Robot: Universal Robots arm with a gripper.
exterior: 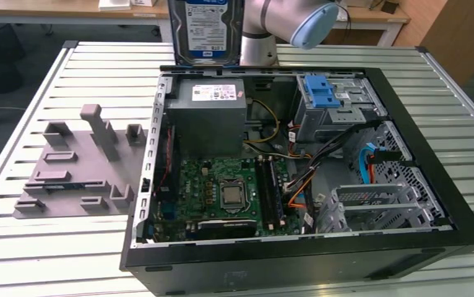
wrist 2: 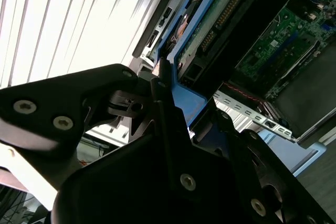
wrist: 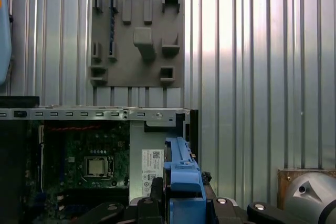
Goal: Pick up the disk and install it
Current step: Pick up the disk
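Status: disk [exterior: 206,31] is held upright off the tabletop [exterior: 96,68], at 12 o'clock of the open case [exterior: 303,272]. It is clamped by its blue carrier frame in the tool [wrist: 182,195]. Carry judged in hand: frame should be squared to the drive cage [exterior: 340,114] at 4 o'clock, with loose cables [exterior: 336,145] cleared.

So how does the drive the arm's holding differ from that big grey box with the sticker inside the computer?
The hard drive is held upright in the end effector, outside the computer case; the grey power supply box sits inside it. The hard drive is a flat slab with a large blue-and-white label and blue frame; the box is bulky, with a small white sticker. Both are rectangular metal parts.
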